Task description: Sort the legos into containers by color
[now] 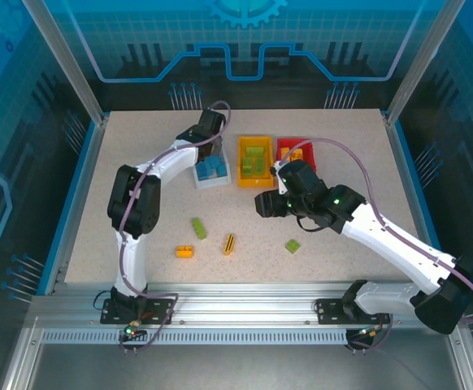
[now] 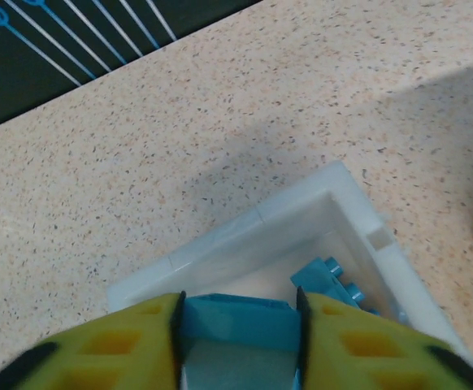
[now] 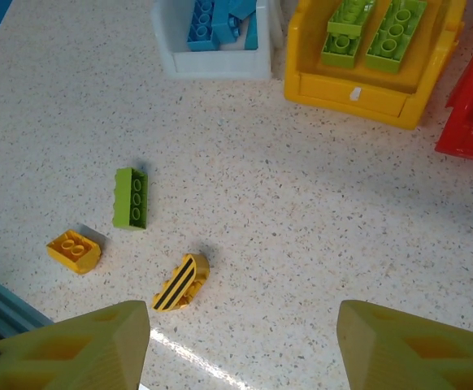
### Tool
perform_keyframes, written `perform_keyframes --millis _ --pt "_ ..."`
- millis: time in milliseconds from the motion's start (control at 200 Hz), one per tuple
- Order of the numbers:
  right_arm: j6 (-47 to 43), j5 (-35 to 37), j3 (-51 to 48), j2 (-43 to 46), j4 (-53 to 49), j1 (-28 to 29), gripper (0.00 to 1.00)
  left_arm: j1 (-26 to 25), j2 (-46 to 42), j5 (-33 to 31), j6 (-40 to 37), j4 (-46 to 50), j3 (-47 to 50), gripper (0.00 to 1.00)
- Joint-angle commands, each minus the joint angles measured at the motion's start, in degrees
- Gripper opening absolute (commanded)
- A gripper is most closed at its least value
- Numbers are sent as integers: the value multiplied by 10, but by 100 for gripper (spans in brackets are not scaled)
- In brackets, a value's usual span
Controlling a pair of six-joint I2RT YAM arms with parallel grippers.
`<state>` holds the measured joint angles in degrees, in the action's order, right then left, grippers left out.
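White bin (image 1: 212, 183) first in the row of three containers toward the far side of the speckled table (image 1: 123, 138), with a yellow bin (image 1: 254, 184) just beside it and a red bin (image 1: 284, 148) after that. Left end effector (image 1: 210, 154) parked right over the white one. From its wrist cam, looking at a blue brick (image 2: 236, 318) sitting between the two yellow-green fingers (image 2: 114, 349), edge to edge with both, above the bin's corner, with another blue piece (image 2: 334, 280) lying lower down inside. Honestly can't tell: clamped or just resting loose in the gap. More blue legos (image 3: 208, 20) piled inside the white bin, plus three green bricks (image 3: 392, 32) lying in the yellow bin. Something orange-yellow (image 1: 299, 153) poking out of the red bin, too small to make out. Right end effector (image 3: 240, 321) hanging above the open table nearer the arms, jaws spread wide, nothing between them. Below it on the table, not sorted yet: a green brick (image 3: 131, 197), a small orange brick (image 3: 74, 250) near it, a yellow curved piece (image 3: 181, 284) with black stripes, and off to the right in the overhead shot another small green brick (image 1: 292, 244), well apart from the rest.
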<state>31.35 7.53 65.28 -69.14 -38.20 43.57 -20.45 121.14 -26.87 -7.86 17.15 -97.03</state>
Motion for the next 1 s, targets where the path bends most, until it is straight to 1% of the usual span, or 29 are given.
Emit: perform_keyframes --millis 0,70,130,310,395,465,565,575,630,695,775,855,930,995 --pt "8 10 1 2 10 8 65 5 8 -21 16 37 -22 60" --pt "7 12 -3 2 8 8 65 5 -7 -9 25 41 -20 66" --pt "7 14 -8 3 7 8 65 4 -27 3 35 40 -14 68" --pt "19 23 -35 11 -4 10 64 -10 -114 37 68 35 23 71" --pt "31 42 -50 16 -17 18 64 -26 -168 39 83 35 50 71" --pt "53 64 -59 19 -37 23 64 -38 -222 48 112 39 82 71" --pt "118 98 -75 17 -83 26 63 -61 -311 102 169 38 150 72" --pt "118 98 -75 17 -83 26 63 -63 -322 112 175 36 159 72" --pt "180 117 -87 13 -118 27 61 -81 -377 167 205 21 212 72" --pt "254 123 -110 9 -144 29 60 -108 -441 245 225 -9 277 73" --pt "335 110 -145 5 -139 30 61 -151 -514 311 237 -42 355 75" --pt "392 88 -192 -5 -109 29 66 -190 -578 342 255 -56 422 76" --pt "429 71 -211 -21 -80 27 71 -219 -627 351 280 -56 472 76" --pt "450 64 -216 -36 -59 27 72 -239 -661 352 304 -55 506 76"
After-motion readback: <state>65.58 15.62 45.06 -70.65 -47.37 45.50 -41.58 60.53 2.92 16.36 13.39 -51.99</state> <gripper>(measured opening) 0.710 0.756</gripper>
